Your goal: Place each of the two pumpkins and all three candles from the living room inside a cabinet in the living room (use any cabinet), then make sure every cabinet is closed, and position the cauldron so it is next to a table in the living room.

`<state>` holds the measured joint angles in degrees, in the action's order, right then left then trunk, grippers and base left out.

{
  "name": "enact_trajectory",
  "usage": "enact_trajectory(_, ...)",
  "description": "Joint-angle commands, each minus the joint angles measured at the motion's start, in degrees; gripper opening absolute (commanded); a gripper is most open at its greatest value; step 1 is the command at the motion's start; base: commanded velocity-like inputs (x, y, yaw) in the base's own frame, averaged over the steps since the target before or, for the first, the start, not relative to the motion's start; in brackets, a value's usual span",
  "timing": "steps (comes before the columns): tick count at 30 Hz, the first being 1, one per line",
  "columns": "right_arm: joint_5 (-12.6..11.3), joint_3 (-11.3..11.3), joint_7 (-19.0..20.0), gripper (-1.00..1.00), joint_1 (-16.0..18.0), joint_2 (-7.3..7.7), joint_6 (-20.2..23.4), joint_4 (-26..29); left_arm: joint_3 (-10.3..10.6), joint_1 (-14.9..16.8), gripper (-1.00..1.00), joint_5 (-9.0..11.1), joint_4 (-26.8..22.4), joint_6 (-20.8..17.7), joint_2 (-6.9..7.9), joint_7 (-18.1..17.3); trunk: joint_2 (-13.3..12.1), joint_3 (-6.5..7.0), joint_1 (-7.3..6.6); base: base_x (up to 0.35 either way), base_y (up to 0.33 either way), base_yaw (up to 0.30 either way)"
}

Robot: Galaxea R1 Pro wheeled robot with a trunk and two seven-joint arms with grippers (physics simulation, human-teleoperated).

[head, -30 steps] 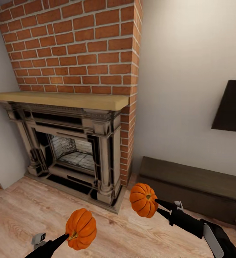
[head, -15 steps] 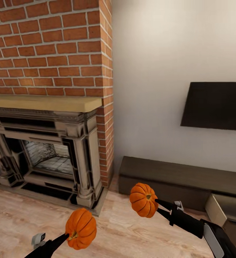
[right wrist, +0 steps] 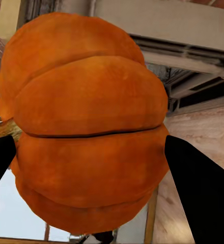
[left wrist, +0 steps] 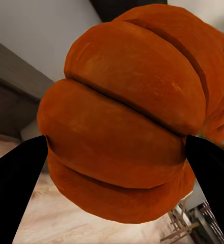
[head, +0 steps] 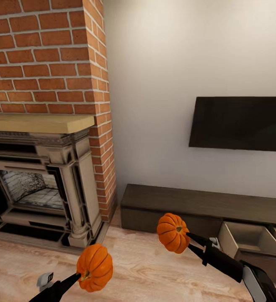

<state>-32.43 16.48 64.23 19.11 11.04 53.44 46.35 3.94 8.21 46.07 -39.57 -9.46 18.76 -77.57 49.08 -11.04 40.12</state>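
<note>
I carry two orange ribbed pumpkins above the plank floor. One pumpkin (head: 94, 268) (left wrist: 127, 117) sits in my left gripper (head: 82, 277), whose black fingers (left wrist: 15, 188) are shut on its sides. The other pumpkin (head: 173, 233) (right wrist: 86, 122) is clamped in my right gripper (head: 187, 240), black fingers (right wrist: 198, 188) pressing either side. Ahead against the white wall lies the long low dark brown cabinet (head: 184, 205). Two of its drawers (head: 248, 239) at the right stand pulled out, pale inside. The candles, cauldron and table are out of view.
A red brick chimney (head: 45, 58) with an ornate stone fireplace (head: 41, 184) and a pale wood mantel (head: 37, 123) stands at the left. A black TV (head: 238, 123) hangs on the wall above the cabinet. Light plank floor (head: 146, 268) stretches between me and the cabinet.
The whole view has swung right: the fireplace slid left and more of the cabinet, its pulled-out drawers and the TV came into view. Both pumpkins stay held in the grippers.
</note>
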Motion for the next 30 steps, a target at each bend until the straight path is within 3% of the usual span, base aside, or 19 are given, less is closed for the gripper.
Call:
enact_trajectory(1,-0.6,0.2,0.2,-1.00,0.1,-0.02,0.6,0.0,0.3,0.1,-1.00,0.6,0.0,-0.6,0.09,-0.1,0.1,-0.08,0.02,0.121,-0.281,-0.014)
enact_trajectory(10,-0.6,0.6,0.1,-1.00,0.1,0.04,0.7,-0.4,0.3,0.1,-1.00,0.6,-0.1,-0.5,0.07,-0.2,0.1,-0.16,0.02,0.137,-0.276,-0.019)
enact_trajectory(20,-0.9,1.0,0.1,-1.00,0.1,0.37,0.7,-3.5,0.3,0.1,-1.00,0.6,0.0,-0.5,0.07,-0.3,0.1,-0.53,0.02,0.104,-0.265,-0.210)
enact_trajectory(30,-0.9,1.1,0.1,-1.00,0.1,0.45,0.7,-3.8,0.3,0.1,-1.00,0.6,0.0,-0.6,0.07,-0.3,0.1,-1.11,0.02,0.007,-0.042,-0.223)
